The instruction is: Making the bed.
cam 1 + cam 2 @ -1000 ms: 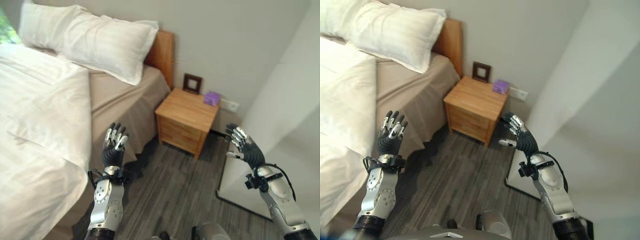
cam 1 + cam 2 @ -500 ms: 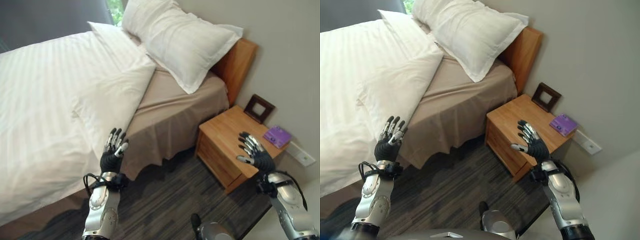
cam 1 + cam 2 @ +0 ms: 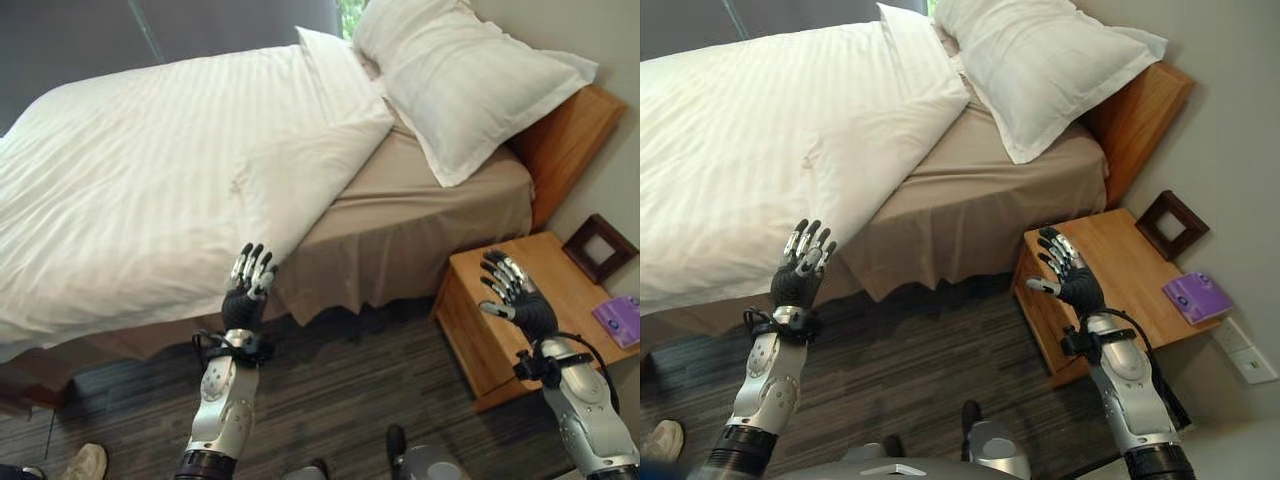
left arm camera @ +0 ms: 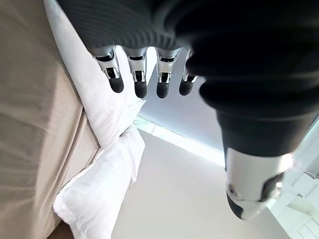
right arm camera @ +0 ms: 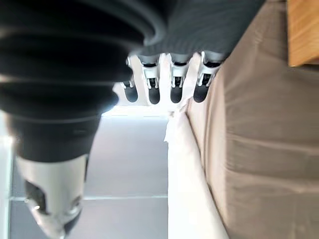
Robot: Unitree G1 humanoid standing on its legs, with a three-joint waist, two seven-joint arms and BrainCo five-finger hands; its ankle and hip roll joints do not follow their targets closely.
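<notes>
Duvet (image 3: 170, 170) in the left eye view: white, soft, bulky, covering the left and centre of the bed (image 3: 420, 215); its folded-back corner lies at frame centre, exposing a tan sheet below the pillow (image 3: 470, 85). Expect light, limp cloth; grasp at that corner edge. Left hand (image 3: 247, 290), lower centre, and right hand (image 3: 512, 295), lower right, are raised with fingers spread, holding nothing.

Left wrist view: fingers (image 4: 141, 82) straight, empty.

Right wrist view: fingers (image 5: 152, 89) straight, empty.

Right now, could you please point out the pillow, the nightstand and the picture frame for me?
pillow (image 3: 470, 85), left eye view, middle of its top face.
nightstand (image 3: 1120, 265), right eye view, bare wooden top.
picture frame (image 3: 1173, 224), right eye view, centre.
</notes>
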